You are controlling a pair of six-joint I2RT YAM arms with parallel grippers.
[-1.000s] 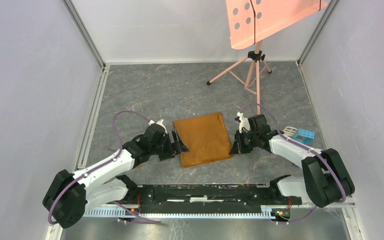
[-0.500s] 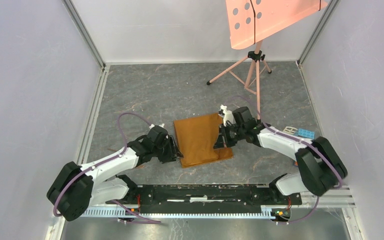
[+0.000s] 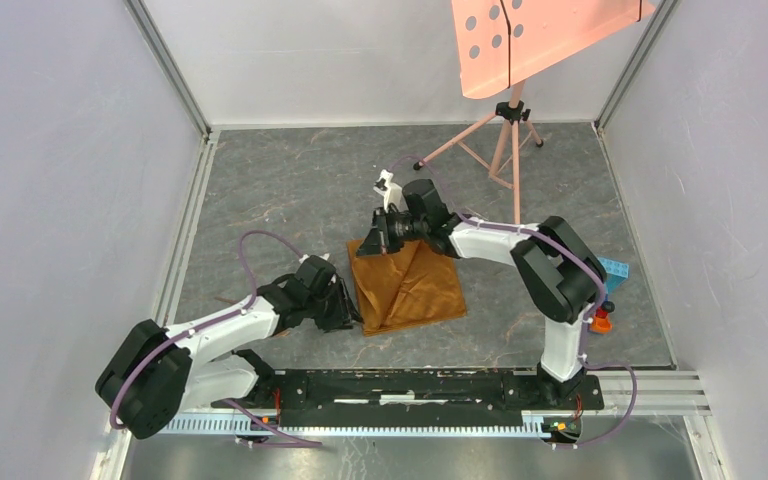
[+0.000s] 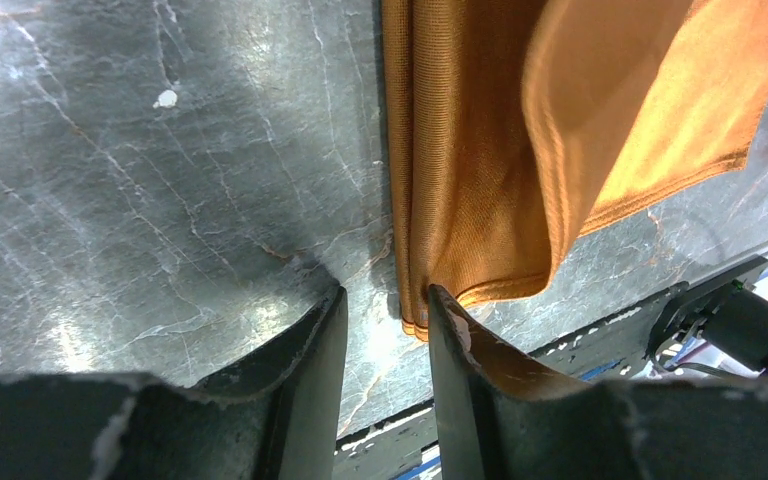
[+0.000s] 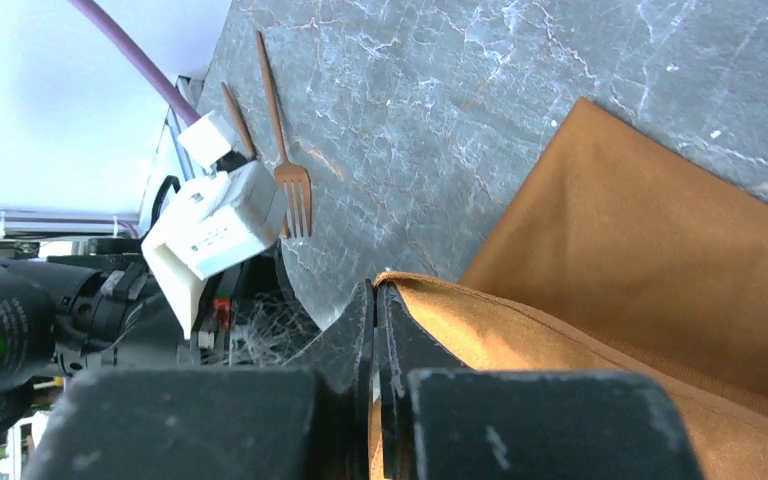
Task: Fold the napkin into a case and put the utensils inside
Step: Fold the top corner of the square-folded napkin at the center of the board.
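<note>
Pinching your one napkin (image 3: pixel 415 290), the right gripper (image 5: pixel 375 290) is clamped. Your left gripper (image 4: pixel 385 300) gapes at its corner; two utensils (image 5: pixel 295 195) lie on open table (image 3: pixel 290 190).

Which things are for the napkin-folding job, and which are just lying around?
For the job: napkin, utensils.
Just lying about: pink stand, toy blocks.

The grey marbled table (image 3: pixel 290 190) carries an orange-brown napkin (image 3: pixel 415 290), with one side raised off it. A copper fork (image 5: pixel 282 130) and a second slim utensil (image 5: pixel 237 118) lie side by side. A pink tripod (image 3: pixel 500 140) stands at the back, and toy blocks (image 3: pixel 615 268) sit on the right.
</note>
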